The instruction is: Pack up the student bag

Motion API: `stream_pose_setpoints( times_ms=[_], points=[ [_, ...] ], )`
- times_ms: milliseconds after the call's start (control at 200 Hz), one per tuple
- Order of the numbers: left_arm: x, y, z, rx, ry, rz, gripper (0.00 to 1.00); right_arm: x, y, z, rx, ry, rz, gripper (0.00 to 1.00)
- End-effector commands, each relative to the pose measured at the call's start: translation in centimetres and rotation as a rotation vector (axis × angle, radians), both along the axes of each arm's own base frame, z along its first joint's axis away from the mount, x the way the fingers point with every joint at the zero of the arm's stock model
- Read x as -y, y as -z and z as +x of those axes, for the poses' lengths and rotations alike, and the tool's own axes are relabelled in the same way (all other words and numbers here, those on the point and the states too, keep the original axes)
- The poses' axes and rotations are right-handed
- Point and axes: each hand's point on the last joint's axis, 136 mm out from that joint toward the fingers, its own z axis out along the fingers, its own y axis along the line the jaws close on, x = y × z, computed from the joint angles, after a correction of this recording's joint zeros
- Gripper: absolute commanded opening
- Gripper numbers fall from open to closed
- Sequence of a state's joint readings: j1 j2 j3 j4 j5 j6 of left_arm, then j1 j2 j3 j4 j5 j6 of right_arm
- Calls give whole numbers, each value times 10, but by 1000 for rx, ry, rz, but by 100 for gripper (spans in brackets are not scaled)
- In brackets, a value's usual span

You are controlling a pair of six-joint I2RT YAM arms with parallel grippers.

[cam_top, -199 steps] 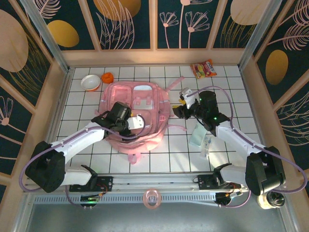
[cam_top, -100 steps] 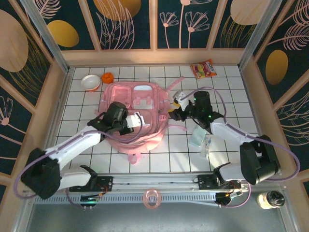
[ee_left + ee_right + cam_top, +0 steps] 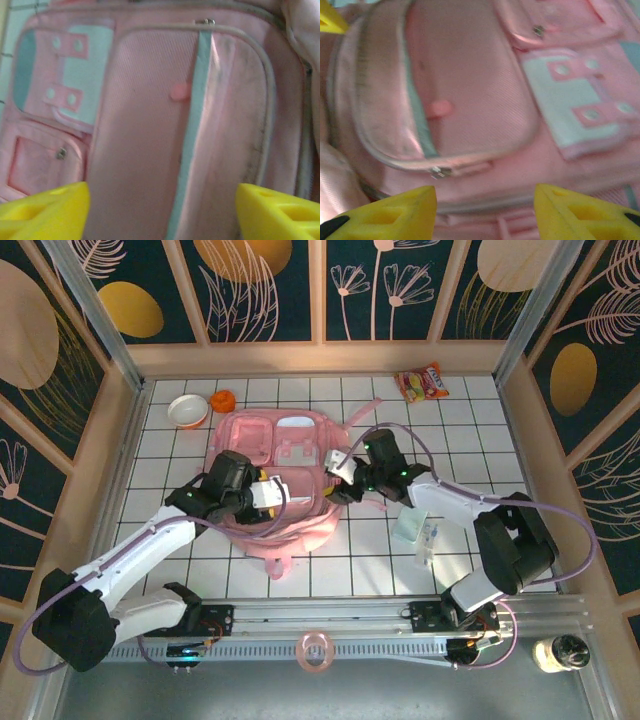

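Lying flat, front up, on the white-tiled desk, a bit left of centre & toward the far side, is the student bag: a large soft pale-pink fabric backpack w/ zipped front pockets, white patches & pink straps.

Left gripper hangs over the bag's near-left part. In the left wrist view its yellow fingers stand wide apart w/ nothing between them, so released. Right gripper sits at the bag's right edge. Right wrist view shows the same: fingers parted, empty, pointing down at the rounded front pocket.

Handling, my read:
- Limp cloth, no stiff frame visible. Lifted from one spot it will prob. sag & fold.
- Looks fairly flat, so likely near empty & light.
- Woven fabric, not slippery, not fragile, though a flat panel gives fingers little to bite on.

Where to hold: small metal zip pull at the end of the pocket's grey zip track, also seen in the right wrist view. It's tiny, so needs a fine pinch. Zip will drag the cloth along unless the other gripper pins or pinches the fabric nearby. For shifting the whole bag, a pink strap at the far right is the better grab.
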State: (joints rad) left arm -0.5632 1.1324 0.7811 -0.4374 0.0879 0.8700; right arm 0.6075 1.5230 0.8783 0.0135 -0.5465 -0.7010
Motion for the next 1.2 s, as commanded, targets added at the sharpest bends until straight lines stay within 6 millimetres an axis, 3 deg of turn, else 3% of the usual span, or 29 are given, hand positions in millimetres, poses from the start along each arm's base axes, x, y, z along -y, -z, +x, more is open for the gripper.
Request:
stream_pose_setpoints(
  times_ms=[0,360,480,540,600,651,711,746,791,871,1046,1196],
  points=[
    [-15,28,-21,-85,66,114,82,-2,-9,2,38,-4,0,54],
    [-11,61,-2,-45,84,166,86,-6,-11,-4,18,-1,27,54],
    [-11,64,17,44,40,165,86,-5,-10,-3,13,14,35,54],
    [-11,64,24,89,26,164,79,-4,-11,-1,7,24,43,54],
    [-8,60,27,102,21,146,60,-1,-13,2,-1,41,61,53],
    [-3,53,26,88,32,118,44,3,-16,6,-6,59,75,53],
    [3,41,21,74,53,75,13,9,-19,11,0,82,87,54],
    [7,30,19,82,56,36,0,14,-20,15,4,98,91,54],
    [11,16,17,101,61,-9,0,15,-22,17,3,109,95,55],
    [14,-10,16,119,45,-106,0,35,-24,39,-21,193,105,58],
    [10,-56,19,147,3,-257,0,46,-19,52,-6,185,82,61],
    [5,-63,19,179,10,-256,0,38,-11,59,32,97,45,62]
  ],
)
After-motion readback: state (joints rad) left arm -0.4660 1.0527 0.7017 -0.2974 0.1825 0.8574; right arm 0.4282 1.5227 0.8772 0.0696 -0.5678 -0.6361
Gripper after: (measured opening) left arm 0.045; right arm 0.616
